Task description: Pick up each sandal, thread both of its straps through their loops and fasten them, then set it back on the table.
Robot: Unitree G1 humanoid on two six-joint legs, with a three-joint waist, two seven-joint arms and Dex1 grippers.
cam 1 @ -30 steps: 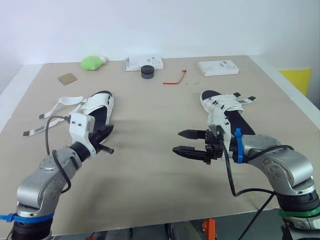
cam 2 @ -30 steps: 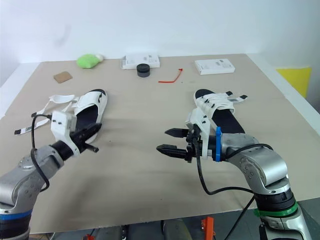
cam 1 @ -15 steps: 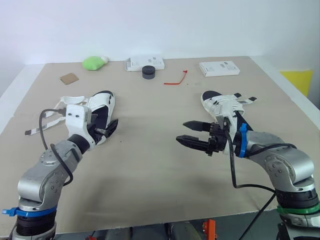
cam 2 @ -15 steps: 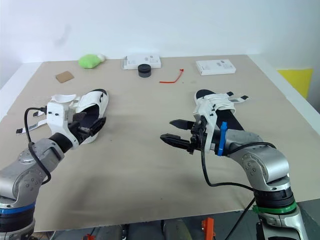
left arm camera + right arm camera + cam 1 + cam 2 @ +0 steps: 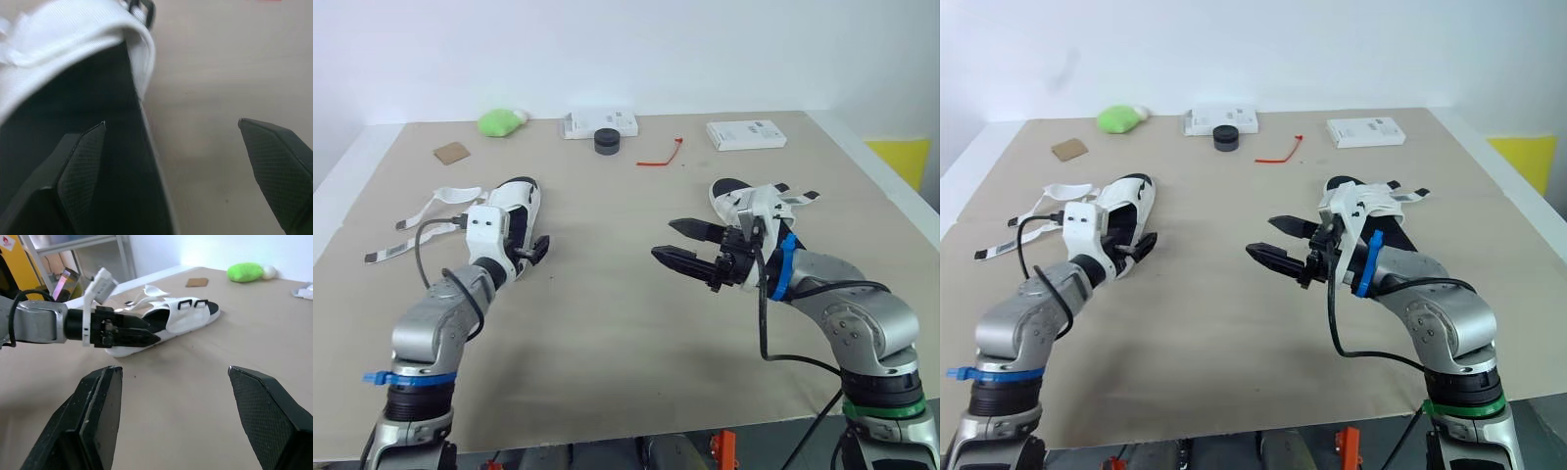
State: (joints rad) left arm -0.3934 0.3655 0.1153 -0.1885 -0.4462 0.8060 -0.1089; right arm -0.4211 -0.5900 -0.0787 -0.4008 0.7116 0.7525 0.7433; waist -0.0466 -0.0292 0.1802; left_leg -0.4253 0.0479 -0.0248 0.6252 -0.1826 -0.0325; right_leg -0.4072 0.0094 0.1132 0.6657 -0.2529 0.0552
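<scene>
Far back lie a green lump [image 5: 499, 122], black puck [image 5: 606, 141], red tie [image 5: 656, 161]

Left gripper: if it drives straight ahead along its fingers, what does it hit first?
Probably the left sandal. The left gripper is open, with one finger over the black footbed facing the white strap band and the other with bare table ahead. Depth is unclear.

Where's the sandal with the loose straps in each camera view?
Left eye: sandal, robot's left of the table, just beyond the left gripper.
Right eye: same place.
Left wrist: its black footbed and white strap under one fingertip.
Right wrist: across the table, beyond the left gripper.
Shared landmark: left gripper at its near end.
</scene>
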